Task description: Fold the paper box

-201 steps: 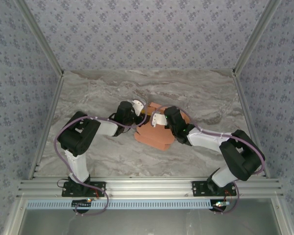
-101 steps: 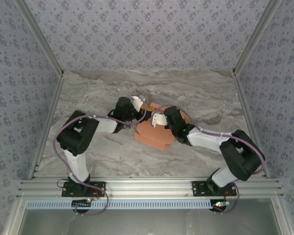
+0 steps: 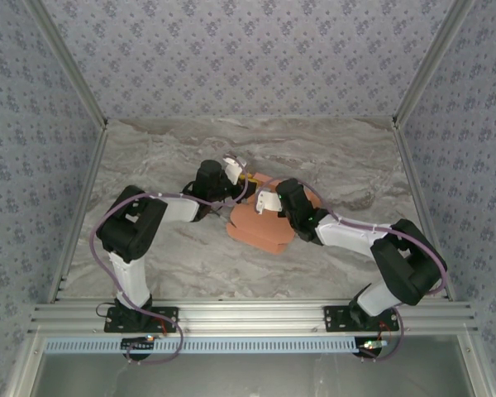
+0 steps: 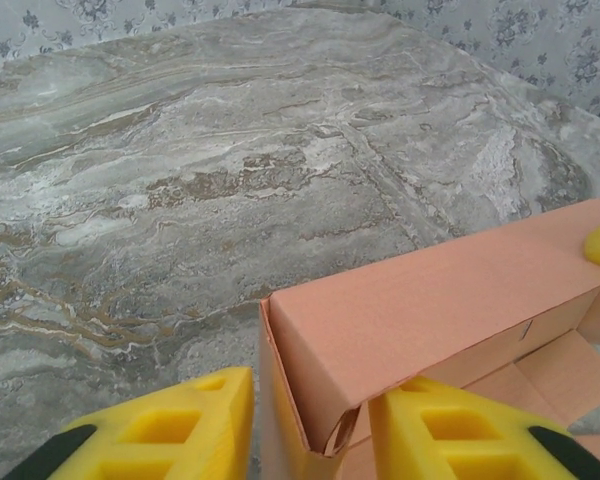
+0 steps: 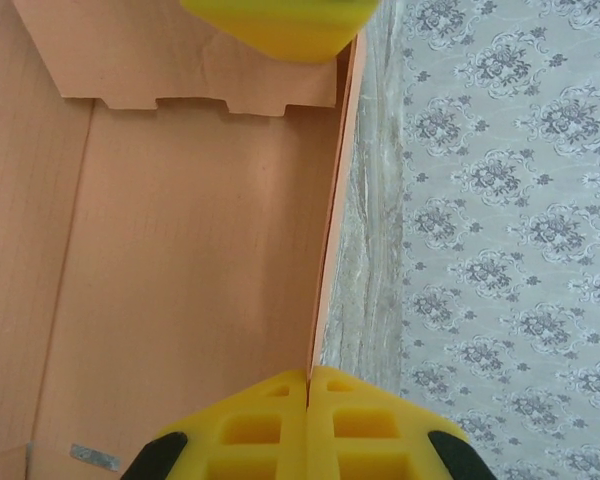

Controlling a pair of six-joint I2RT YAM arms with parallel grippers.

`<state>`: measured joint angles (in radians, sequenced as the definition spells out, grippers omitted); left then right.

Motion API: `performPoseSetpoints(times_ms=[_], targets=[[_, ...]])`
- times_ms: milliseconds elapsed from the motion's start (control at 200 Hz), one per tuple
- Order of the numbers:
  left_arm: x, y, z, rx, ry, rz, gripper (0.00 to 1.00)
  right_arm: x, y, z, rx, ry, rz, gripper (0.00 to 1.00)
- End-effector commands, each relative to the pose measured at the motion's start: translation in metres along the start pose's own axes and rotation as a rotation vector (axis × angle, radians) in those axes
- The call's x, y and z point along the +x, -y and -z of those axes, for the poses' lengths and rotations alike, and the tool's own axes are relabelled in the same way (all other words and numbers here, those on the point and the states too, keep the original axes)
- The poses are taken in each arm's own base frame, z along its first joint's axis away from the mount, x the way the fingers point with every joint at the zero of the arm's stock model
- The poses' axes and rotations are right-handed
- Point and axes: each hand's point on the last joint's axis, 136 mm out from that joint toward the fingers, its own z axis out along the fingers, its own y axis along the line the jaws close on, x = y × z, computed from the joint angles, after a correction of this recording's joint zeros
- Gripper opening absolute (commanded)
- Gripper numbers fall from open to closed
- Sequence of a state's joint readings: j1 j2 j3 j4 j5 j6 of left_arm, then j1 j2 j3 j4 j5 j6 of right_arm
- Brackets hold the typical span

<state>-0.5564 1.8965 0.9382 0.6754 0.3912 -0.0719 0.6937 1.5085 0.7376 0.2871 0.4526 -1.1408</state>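
The silver aluminium rail [image 3: 248, 316] carrying both arm bases is running along the near edge, well short of the salmon-orange thin cardboard paper box [image 3: 260, 230]. The box is lying partly folded on the grey marble-patterned table [image 3: 165, 256], about midway across it, and both arms are reaching in toward it from either side. At the box's far side the right gripper [image 5: 308, 395] is pinching one upright thin panel of the box, its yellow fingers closed flat together with only the cardboard edge between them. Farther inside the box, a flap with a notched edge [image 5: 200, 70] is showing above the flat floor panel. At the box's far left corner the left gripper [image 4: 310, 425] is straddling the corner. Its yellow fingers [image 4: 180, 425] are being held apart, with a side wall and a turned-over top flap [image 4: 430, 300] standing between them and a sliver of table showing between the left finger and the wall. Beyond the box the table is stretching away to the blue-grey floral-patterned back wall [image 3: 248, 50].
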Motion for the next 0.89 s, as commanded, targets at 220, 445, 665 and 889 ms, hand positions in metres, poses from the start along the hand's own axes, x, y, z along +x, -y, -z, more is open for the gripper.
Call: performPoseSetpoints(times_ms=[220,445,665,889], targets=[[0.015,0.008,0.008,0.037,-0.032,0.002,0.48,0.006,-0.011,-0.003,-0.072,-0.032,0.009,0.00],[0.017,0.004,0.007,0.020,-0.036,0.015,0.35,0.006,-0.009,-0.002,-0.073,-0.032,0.002,0.00],[0.011,-0.007,-0.001,-0.031,-0.018,0.041,0.29,0.004,-0.010,-0.001,-0.078,-0.026,-0.004,0.00],[0.008,-0.013,-0.009,-0.104,-0.010,0.069,0.28,-0.001,-0.012,0.000,-0.089,-0.011,-0.001,0.00]])
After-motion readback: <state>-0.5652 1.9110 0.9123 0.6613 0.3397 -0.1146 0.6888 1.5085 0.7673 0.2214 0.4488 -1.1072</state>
